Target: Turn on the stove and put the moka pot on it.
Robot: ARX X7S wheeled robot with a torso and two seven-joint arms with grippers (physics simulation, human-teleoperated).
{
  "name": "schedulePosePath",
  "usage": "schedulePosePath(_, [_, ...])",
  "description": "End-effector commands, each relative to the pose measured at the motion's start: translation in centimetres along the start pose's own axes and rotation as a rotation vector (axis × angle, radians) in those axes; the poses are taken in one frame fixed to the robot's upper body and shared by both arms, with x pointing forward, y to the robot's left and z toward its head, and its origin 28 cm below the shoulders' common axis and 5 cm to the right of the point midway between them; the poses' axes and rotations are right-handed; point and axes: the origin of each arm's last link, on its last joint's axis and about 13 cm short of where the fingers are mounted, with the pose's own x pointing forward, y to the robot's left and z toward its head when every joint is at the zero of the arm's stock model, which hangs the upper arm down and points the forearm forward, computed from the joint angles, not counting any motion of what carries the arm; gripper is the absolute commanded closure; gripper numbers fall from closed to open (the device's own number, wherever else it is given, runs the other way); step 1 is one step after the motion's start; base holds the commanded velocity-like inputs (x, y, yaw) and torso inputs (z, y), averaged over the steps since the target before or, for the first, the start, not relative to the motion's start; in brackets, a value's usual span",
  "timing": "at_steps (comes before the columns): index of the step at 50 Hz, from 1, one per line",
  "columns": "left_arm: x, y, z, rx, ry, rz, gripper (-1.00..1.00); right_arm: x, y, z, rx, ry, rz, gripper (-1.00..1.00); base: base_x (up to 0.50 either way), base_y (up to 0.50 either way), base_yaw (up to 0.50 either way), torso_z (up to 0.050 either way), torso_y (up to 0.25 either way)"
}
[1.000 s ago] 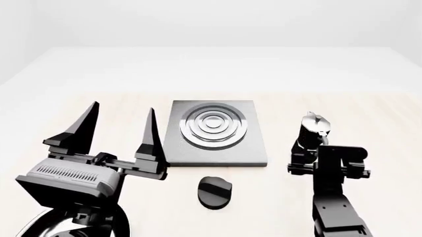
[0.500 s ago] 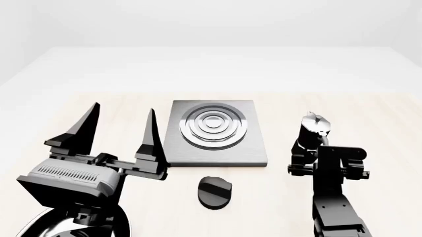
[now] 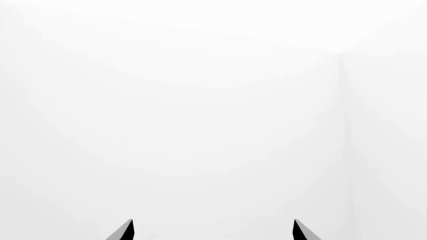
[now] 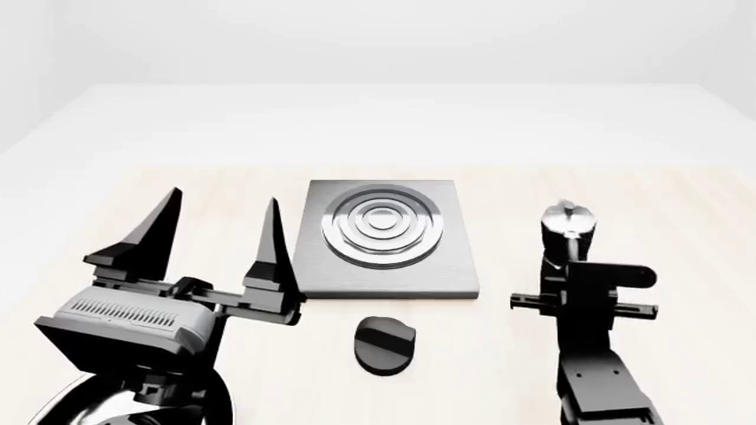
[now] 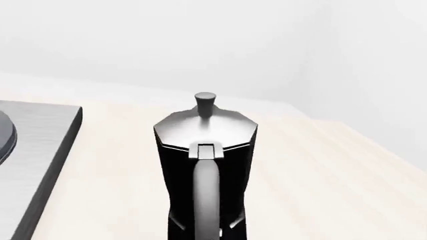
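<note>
- Bench (image 4: 142, 204): pale wood-grain top, filling the lower two thirds of the head view; white surroundings behind it.
- Stove (image 4: 392, 237): flat square grey plate with raised concentric rings, lying at the centre of the head view; its edge showed at the left side of the right wrist view (image 5: 37, 150).
- Knob (image 4: 384, 343): small, round, black; set on the bench just below the stove's front edge, apart from the plate.
- Moka pot (image 4: 566, 232): black body, silver top with lid knob; stood upright on the bench at the right of the head view, well apart from the stove; in the right wrist view (image 5: 205, 165) its handle faced the camera.
- Right hand (image 4: 582, 297): directly below the pot in the head view, close up to its base; whether it was clenched on the pot or released could not be told.
- Left hand (image 4: 219, 239): lower left of the head view, two pointed fingers spread wide, grasping nothing; only the fingertips (image 3: 127, 231) showed in the left wrist view, against plain white.
- Shiny round object (image 4: 71, 407): partly visible at the lower left corner, under the left arm; unidentified.
</note>
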Motion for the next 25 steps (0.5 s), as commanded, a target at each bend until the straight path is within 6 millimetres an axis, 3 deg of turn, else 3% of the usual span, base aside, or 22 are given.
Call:
schedulePosePath(1, [-0.1, -0.1, -0.1, -0.005, 0.004, 0.001, -1.0, -0.1, 0.0, 2.3, -0.006, -0.073, 0.012, 1.0, 0.0, 0.0, 0.0, 0.0, 0.01])
schedulePosePath(18, [-0.3, 0.2, -0.5, -0.01, 0.003, 0.009, -1.0, 2.7, 2.0, 11.4, -0.036, -0.218, 0.039, 1.0, 0.0, 0.0, 0.0, 0.0, 0.001])
schedulePosePath(25, [-0.5, 0.3, -0.6, -0.013, 0.004, 0.016, -1.0, 2.9, 3.1, 14.7, 0.047, -0.322, 0.096, 1.0, 0.0, 0.0, 0.0, 0.0, 0.0])
